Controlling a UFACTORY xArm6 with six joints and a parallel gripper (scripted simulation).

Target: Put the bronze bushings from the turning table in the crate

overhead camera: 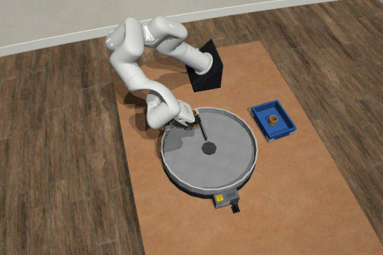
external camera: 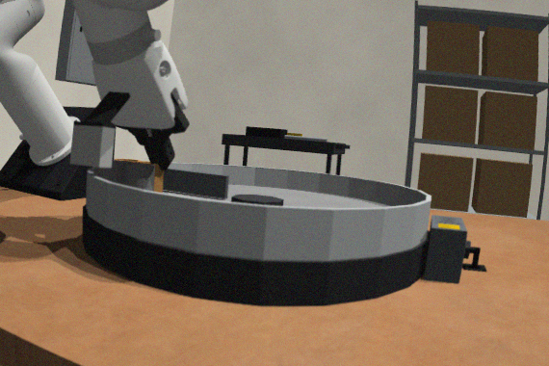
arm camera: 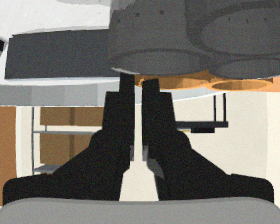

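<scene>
Right now my pincer, a black two-fingered gripper point(overhead camera: 195, 120) point(external camera: 165, 166) point(arm camera: 138, 88), is drawn nearly together, clamped on the thin wall of an orange-brown, hollow bronze bushing point(external camera: 158, 180) point(arm camera: 181, 81). That bushing stands inside the round, grey-walled turning table point(overhead camera: 253, 156) point(external camera: 299, 233) point(arm camera: 56, 95), in the part of it toward the worktop's upper left corner as the top view shows it. Another bronze bushing, also a hollow cylinder point(arm camera: 243, 85), sits just beside it, and dark grey, cylindrical steel bushings point(arm camera: 153, 57) crowd close to both. A flat, dark grey divider point(overhead camera: 203, 130) point(external camera: 197, 184) point(arm camera: 58, 55) runs near my fingers toward the hub.

Seen from the top, the blue, open, rectangular crate point(overhead camera: 289, 131) lies near the worktop's right edge, well apart from my pincer; one orange-brown, ring-shaped bronze bushing point(overhead camera: 273, 121) is inside it, within the walls. My black base point(overhead camera: 215, 82) stands by the worktop's upper edge, between its two upper corners.
</scene>
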